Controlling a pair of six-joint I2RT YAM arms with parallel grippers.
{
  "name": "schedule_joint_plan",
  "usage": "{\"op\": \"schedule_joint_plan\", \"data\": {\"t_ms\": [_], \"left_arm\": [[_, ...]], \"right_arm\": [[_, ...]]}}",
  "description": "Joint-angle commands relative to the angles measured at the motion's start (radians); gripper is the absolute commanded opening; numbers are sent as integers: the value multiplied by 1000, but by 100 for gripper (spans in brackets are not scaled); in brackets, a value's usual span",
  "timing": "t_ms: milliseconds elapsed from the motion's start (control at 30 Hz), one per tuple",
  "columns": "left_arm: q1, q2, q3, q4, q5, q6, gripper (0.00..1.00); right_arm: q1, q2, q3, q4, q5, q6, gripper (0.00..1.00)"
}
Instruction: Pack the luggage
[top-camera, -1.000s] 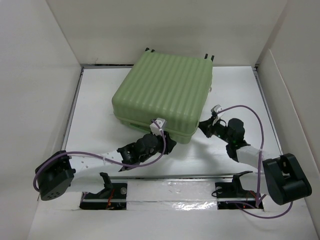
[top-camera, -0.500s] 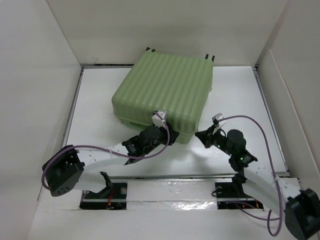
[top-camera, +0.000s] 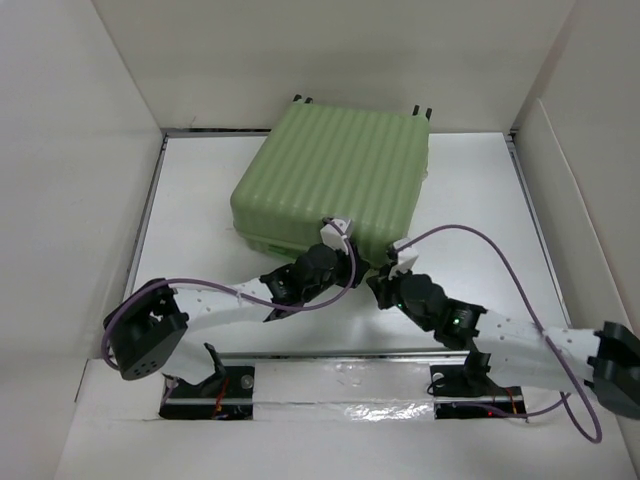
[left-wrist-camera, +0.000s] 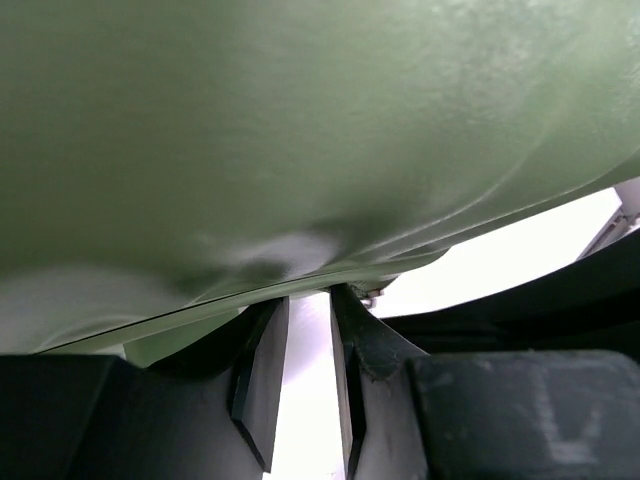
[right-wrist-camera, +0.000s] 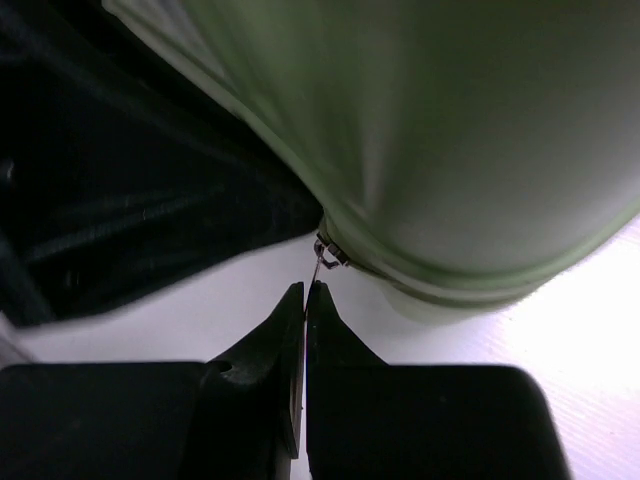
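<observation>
The luggage (top-camera: 335, 175), a pale green ribbed suitcase, lies closed and flat at the back middle of the white table. My left gripper (top-camera: 343, 262) is pressed against its near edge. In the left wrist view its fingertips (left-wrist-camera: 308, 300) stand a little apart under the shell's seam (left-wrist-camera: 200, 310), with only white table showing between them. My right gripper (top-camera: 379, 284) is at the near right corner of the luggage (right-wrist-camera: 480, 130). Its jaws (right-wrist-camera: 305, 288) are shut on the thin metal zipper pull (right-wrist-camera: 322, 262) that hangs from the seam.
White walls (top-camera: 80, 150) box the table in on the left, back and right. A metal rail (top-camera: 340, 352) runs along the near edge by the arm bases. Purple cables (top-camera: 500, 262) loop over both arms. The left arm's dark body (right-wrist-camera: 120, 200) is close beside the right gripper.
My right arm has swung left to the suitcase's near corner and closed on the zipper pull. My left gripper has slid right along the near edge. The suitcase has shifted slightly.
</observation>
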Motion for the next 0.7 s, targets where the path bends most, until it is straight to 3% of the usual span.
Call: {"op": "schedule_joint_plan", "data": {"t_ms": [0,100,200,300,333,433,467,500,533,567,633,667], "left_arm": [[10,35,105,162,-62,21,21],[51,-92,76,64,-88,-11,28],[114,-328,25,-48,-163,-35,41],[255,-513,22,-126,-195,-60,43],[363,-553,42,-147,-201,-97,43],[577,-559,59,-180,-113,-170,41],[732,-550,56,-177,-82,-237,41],[813,-541,48,-160,-42,-285,41],[900,-529,24,-131,74,-328,41],[1056,-480,16,-79,134,-404,41],[1166,-395,32,-42,334,-469,41],[1189,-287,55,-30,371,-468,40]], "right_arm": [[190,150,89,249,-9,144,0],[203,224,47,469,123,161,0],[203,200,35,394,168,170,0],[203,149,-6,380,176,175,0],[203,140,-14,374,180,172,0],[181,111,-19,337,174,157,0],[181,108,-14,325,173,151,0],[181,103,-3,316,171,146,0],[181,100,4,309,170,134,0],[181,100,10,302,171,126,0],[181,106,26,302,177,99,0],[181,115,33,293,181,92,0]]}}
